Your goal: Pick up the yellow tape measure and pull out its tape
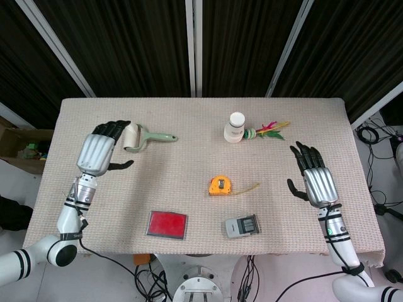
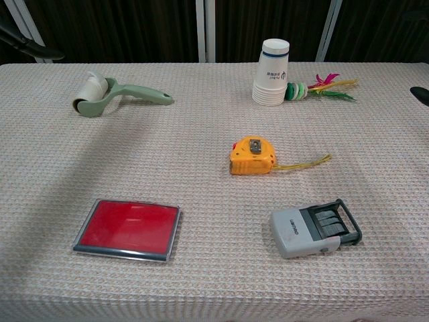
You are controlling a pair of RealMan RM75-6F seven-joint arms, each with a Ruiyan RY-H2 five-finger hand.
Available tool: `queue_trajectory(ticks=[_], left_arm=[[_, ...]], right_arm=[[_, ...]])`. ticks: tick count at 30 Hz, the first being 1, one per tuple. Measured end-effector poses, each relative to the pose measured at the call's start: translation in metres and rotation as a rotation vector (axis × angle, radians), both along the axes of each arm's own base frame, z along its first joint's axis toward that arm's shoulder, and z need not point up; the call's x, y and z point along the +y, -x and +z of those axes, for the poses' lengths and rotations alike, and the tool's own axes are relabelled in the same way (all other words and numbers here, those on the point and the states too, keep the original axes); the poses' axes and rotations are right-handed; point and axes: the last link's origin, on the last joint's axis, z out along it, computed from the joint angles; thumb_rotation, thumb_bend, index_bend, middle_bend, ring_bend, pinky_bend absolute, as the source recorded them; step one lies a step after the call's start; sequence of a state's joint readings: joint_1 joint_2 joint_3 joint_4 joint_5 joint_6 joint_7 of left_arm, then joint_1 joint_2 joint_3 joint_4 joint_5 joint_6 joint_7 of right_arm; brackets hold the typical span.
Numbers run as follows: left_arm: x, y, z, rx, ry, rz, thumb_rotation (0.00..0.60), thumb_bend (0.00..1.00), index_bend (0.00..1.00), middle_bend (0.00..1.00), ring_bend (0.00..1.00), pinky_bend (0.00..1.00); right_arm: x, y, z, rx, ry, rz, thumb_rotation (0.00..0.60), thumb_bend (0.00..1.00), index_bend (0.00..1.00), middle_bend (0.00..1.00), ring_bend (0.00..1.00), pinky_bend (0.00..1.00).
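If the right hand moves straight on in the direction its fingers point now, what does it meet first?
Probably nothing on the table: the right hand points toward the far edge, passing right of the feathered shuttlecock. The way looks free, though its height is unclear.

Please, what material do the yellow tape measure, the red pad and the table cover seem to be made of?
Yellow tape measure: likely hard plastic, smooth with a slight sheen, moulded rounded edges.
Red pad: a matte red surface, possibly felt or ink foam, set in a shiny grey frame that looks like metal or plastic.
Table cover: woven textile, beige, with a visible waffle-like weave.
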State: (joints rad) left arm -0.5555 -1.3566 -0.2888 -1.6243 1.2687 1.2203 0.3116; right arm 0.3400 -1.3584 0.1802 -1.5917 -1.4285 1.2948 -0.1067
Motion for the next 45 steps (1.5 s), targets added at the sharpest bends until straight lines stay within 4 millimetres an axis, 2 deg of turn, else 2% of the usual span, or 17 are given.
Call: queue_trajectory(ticks=[7,15,20,28,35,45], left_arm=[[-0.003,0.002,0.000,-0.011,0.003,0.002,0.490,0.09,0.14,0.17,0.18,0.25],[-0.003,-0.005,-0.001,0.002,0.023,-0.011,0.488,0.09,0.15,0.17,0.18,0.25],[-0.002,-0.008,-0.003,0.017,0.037,-0.017,0.490,0.09,0.15,0.17,0.18,0.25],[-0.004,-0.011,-0.008,0.018,0.052,-0.017,0.489,0.09,0.15,0.17,0.18,0.25],[-0.003,-0.011,-0.014,0.012,0.074,-0.007,0.493,0.09,0.15,0.17,0.17,0.25],[-0.005,-0.011,-0.011,0.004,0.108,0.006,0.495,0.09,0.16,0.17,0.17,0.25]], right_arm=[[0.005,0.001,-0.001,-0.003,-0.002,0.005,0.600,0.35,0.00,0.00,0.00,0.00],[0.011,0.005,-0.002,-0.025,-0.016,-0.007,0.600,0.35,0.00,0.00,0.00,0.01],[0.011,-0.001,-0.008,-0.063,-0.077,-0.012,0.600,0.33,0.00,0.00,0.00,0.01],[0.008,-0.032,-0.034,-0.072,-0.340,-0.036,0.600,0.23,0.00,0.02,0.00,0.01],[-0.010,-0.059,-0.057,0.075,-0.386,-0.031,0.600,0.23,0.00,0.03,0.00,0.01],[-0.028,-0.122,-0.120,0.200,-0.429,-0.020,0.600,0.23,0.00,0.11,0.01,0.03]])
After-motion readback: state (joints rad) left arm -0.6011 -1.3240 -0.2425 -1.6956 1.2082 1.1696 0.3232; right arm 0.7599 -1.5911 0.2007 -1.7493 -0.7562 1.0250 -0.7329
